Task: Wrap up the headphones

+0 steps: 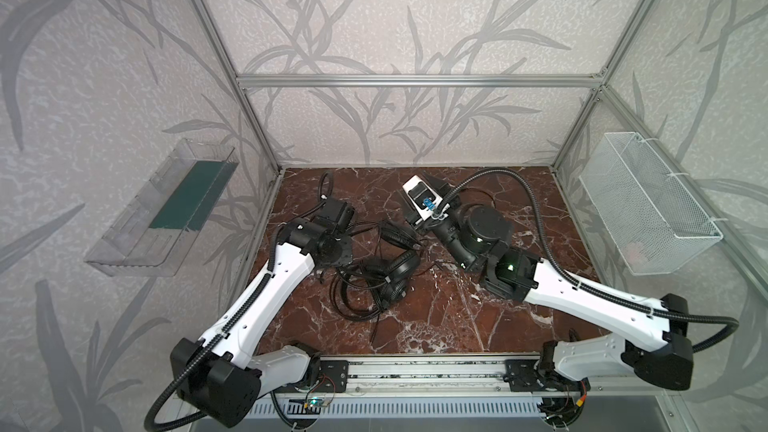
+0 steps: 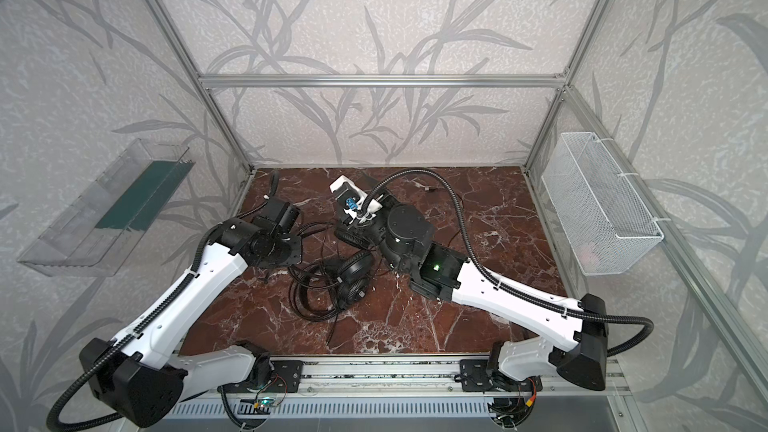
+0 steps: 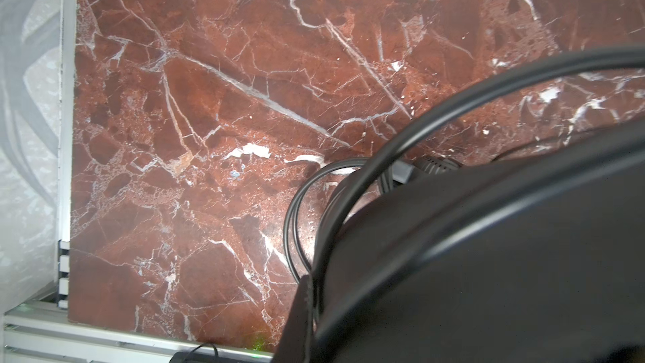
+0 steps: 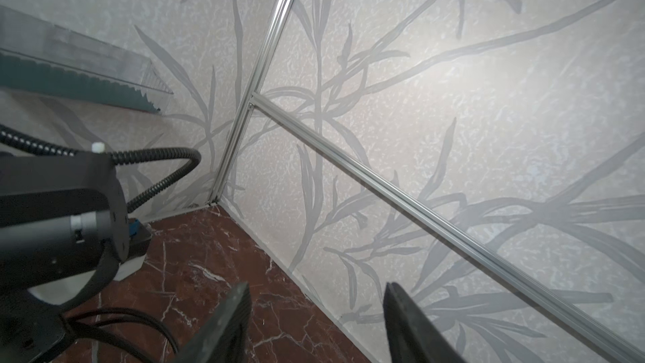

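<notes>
Headphones (image 1: 392,290) lie centred on the table (image 1: 457,317) — light, springy headband, limp tangle-prone cable (image 3: 382,155); grasp cable near an earcup (image 1: 405,267). Left gripper (image 3: 436,239) clamped, seemingly on headband; right gripper (image 4: 317,295) parted, empty

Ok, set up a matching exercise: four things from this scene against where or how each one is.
1. wire basket
2. clear bin
3. right gripper
4. headphones

A. open and empty
B. lying on the marble table
C. mounted at the right side
D. mounted at the left side

Pairs: 1-C, 2-D, 3-A, 4-B
</notes>
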Available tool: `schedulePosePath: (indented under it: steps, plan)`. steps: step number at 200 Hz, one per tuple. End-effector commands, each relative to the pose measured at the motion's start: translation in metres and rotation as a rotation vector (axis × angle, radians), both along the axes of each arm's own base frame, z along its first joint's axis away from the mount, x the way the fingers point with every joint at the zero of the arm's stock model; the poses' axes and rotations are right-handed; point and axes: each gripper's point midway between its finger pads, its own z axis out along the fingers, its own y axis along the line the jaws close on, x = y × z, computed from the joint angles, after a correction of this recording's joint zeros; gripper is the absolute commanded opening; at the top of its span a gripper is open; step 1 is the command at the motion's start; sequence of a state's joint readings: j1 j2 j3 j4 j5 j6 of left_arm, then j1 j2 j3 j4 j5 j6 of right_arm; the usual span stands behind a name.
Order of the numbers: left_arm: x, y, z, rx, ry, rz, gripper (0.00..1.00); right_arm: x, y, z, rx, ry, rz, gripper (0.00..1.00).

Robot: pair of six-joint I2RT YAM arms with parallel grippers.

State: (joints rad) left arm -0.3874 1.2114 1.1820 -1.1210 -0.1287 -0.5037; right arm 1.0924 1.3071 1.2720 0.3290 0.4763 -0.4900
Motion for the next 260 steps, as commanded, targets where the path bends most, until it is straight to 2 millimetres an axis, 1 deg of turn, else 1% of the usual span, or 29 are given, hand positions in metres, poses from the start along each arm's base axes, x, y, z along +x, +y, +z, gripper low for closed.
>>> schedulePosePath:
  steps: [1, 17, 34, 42, 51, 59, 64, 67, 84, 104, 111, 113, 119, 131, 147, 156, 167, 185, 197, 208, 221, 233, 244, 260]
  plan:
    - [0.004, -0.005, 0.009, -0.036, -0.051, -0.003, 0.00, -0.012, -0.011, 0.023, 0.085, -0.052, 0.024, 0.63]
    - [0.003, -0.006, 0.008, -0.042, -0.047, -0.005, 0.00, -0.012, -0.015, 0.026, 0.091, -0.063, 0.010, 0.64]
    - [0.002, -0.010, 0.010, -0.063, -0.045, -0.012, 0.00, -0.007, -0.019, 0.019, 0.071, -0.015, -0.021, 0.64]
    - [0.001, -0.012, 0.012, -0.078, -0.044, -0.019, 0.00, -0.007, -0.022, 0.011, 0.067, 0.029, -0.017, 0.64]
    - [-0.002, -0.014, 0.014, -0.093, -0.036, -0.024, 0.00, -0.012, -0.022, -0.003, 0.028, 0.072, 0.028, 0.64]
    - [-0.005, -0.016, 0.016, -0.107, -0.031, -0.029, 0.00, -0.015, -0.027, -0.015, 0.016, 0.101, 0.033, 0.65]
    - [-0.006, -0.018, 0.017, -0.119, -0.030, -0.036, 0.00, -0.017, -0.034, -0.019, 0.027, 0.117, 0.027, 0.68]
    - [-0.008, -0.019, 0.018, -0.127, -0.027, -0.037, 0.00, -0.017, -0.037, -0.026, 0.027, 0.130, 0.025, 0.69]
    - [-0.014, -0.024, 0.022, -0.169, -0.013, -0.055, 0.00, -0.025, -0.060, -0.049, 0.040, 0.202, 0.035, 0.70]
    - [-0.019, -0.024, 0.032, -0.184, -0.015, -0.057, 0.00, -0.035, -0.097, -0.070, 0.064, 0.261, -0.023, 0.70]
    - [-0.021, -0.023, 0.038, -0.191, -0.025, -0.055, 0.00, -0.037, -0.111, -0.076, 0.074, 0.258, -0.051, 0.70]
    - [-0.021, -0.023, 0.041, -0.195, -0.033, -0.055, 0.00, -0.039, -0.117, -0.075, 0.086, 0.252, -0.059, 0.70]
    - [-0.021, -0.024, 0.049, -0.209, -0.051, -0.053, 0.00, -0.040, -0.126, -0.080, 0.094, 0.250, -0.080, 0.70]
    - [-0.022, -0.024, 0.065, -0.230, -0.088, -0.058, 0.00, -0.046, -0.147, -0.081, 0.141, 0.247, -0.103, 0.71]
    - [-0.024, -0.023, 0.086, -0.239, -0.122, -0.057, 0.00, -0.050, -0.161, -0.093, 0.179, 0.281, -0.110, 0.71]
    - [-0.024, -0.023, 0.096, -0.248, -0.138, -0.062, 0.00, -0.051, -0.162, -0.104, 0.183, 0.302, -0.107, 0.71]
    - [-0.026, -0.023, 0.109, -0.257, -0.159, -0.064, 0.00, -0.052, -0.158, -0.120, 0.188, 0.328, -0.094, 0.71]
    - [-0.028, -0.021, 0.130, -0.264, -0.189, -0.065, 0.00, -0.053, -0.145, -0.147, 0.164, 0.357, -0.044, 0.72]
    - [-0.030, -0.019, 0.142, -0.265, -0.208, -0.063, 0.00, -0.053, -0.134, -0.167, 0.152, 0.368, -0.012, 0.76]
    - [-0.032, -0.019, 0.155, -0.275, -0.228, -0.065, 0.00, -0.054, -0.121, -0.183, 0.138, 0.359, 0.041, 0.76]
    - [-0.033, -0.019, 0.167, -0.284, -0.258, -0.063, 0.00, -0.057, -0.105, -0.195, 0.130, 0.360, 0.110, 0.76]
    - [-0.033, -0.023, 0.175, -0.310, -0.271, -0.067, 0.00, -0.061, -0.091, -0.206, 0.108, 0.411, 0.163, 0.76]
    - [-0.033, -0.026, 0.182, -0.330, -0.285, -0.063, 0.00, -0.060, -0.082, -0.217, 0.094, 0.474, 0.177, 0.76]
    - [-0.034, -0.032, 0.198, -0.373, -0.319, -0.070, 0.00, -0.063, -0.064, -0.228, 0.077, 0.507, 0.241, 0.77]
